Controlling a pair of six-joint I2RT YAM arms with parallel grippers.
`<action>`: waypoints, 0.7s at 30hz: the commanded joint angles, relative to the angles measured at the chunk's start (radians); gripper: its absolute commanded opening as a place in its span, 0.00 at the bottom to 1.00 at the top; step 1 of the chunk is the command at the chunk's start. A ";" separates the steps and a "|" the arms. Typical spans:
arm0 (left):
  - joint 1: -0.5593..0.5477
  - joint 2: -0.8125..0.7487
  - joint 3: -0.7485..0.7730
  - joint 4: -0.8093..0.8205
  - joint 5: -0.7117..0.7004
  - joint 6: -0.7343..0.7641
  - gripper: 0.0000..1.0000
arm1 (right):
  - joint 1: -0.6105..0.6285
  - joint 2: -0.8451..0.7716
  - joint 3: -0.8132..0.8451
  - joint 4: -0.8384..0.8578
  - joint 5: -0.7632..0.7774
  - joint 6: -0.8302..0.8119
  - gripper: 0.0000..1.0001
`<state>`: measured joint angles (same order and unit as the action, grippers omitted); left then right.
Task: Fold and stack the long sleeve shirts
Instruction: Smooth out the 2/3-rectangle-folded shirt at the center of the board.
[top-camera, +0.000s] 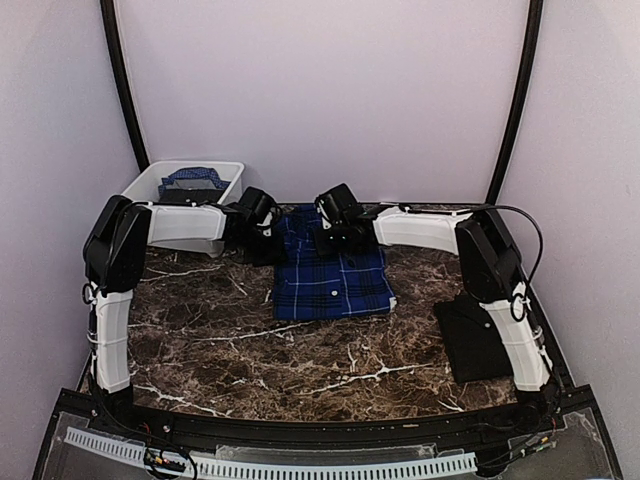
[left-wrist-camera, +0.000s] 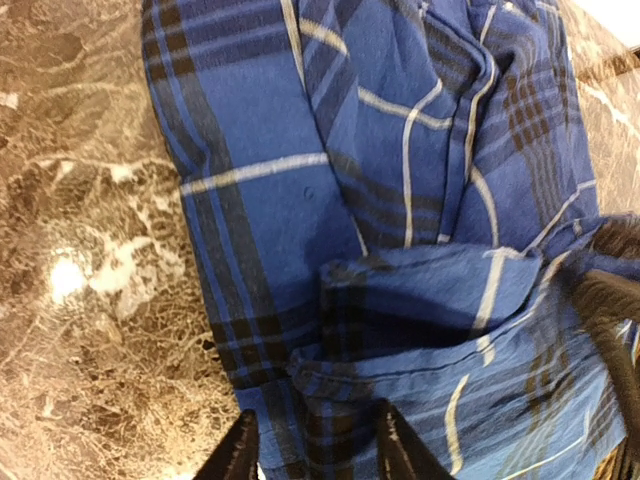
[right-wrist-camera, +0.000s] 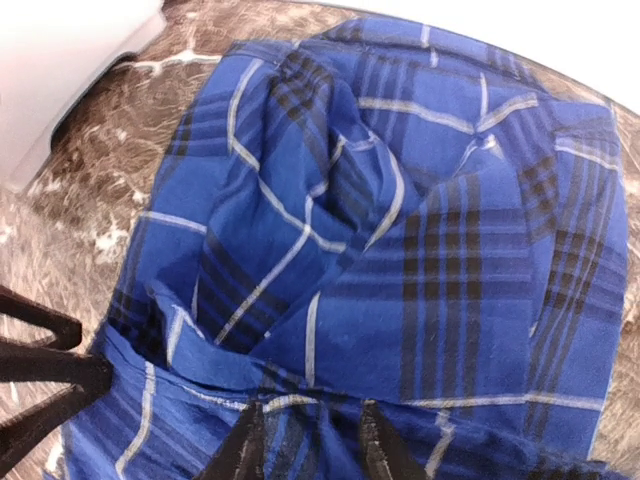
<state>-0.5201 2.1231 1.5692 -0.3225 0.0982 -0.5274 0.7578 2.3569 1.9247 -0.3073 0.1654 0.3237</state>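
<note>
The royal-blue plaid button-up cloth shirt (top-camera: 333, 275) lies folded into a rough rectangle near the middle of the brown marble-patterned table (top-camera: 250, 350), with its far end bunched and creased. The left gripper (left-wrist-camera: 318, 452) and the right gripper (right-wrist-camera: 312, 450) sit low over that far end, side by side. Each has its black fingers parted, and plaid cloth shows in the gap. The plain black cloth shirt (top-camera: 475, 335) lies folded flat at the right, just beside the right arm. A white plastic tub (top-camera: 150, 185) stands at the far left, holding dark blue cloth (top-camera: 193, 180).
</note>
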 joint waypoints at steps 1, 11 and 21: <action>-0.001 -0.069 -0.034 0.044 0.030 -0.021 0.42 | -0.016 -0.052 0.038 -0.038 -0.032 -0.016 0.40; 0.020 -0.063 -0.042 0.114 0.083 -0.044 0.47 | -0.168 -0.312 -0.284 -0.017 -0.126 0.050 0.55; 0.022 -0.033 -0.025 0.124 0.102 -0.050 0.48 | -0.291 -0.323 -0.490 0.106 -0.396 0.075 0.61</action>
<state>-0.5022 2.1223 1.5475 -0.2119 0.1822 -0.5667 0.4736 1.9999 1.4460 -0.2764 -0.0868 0.3817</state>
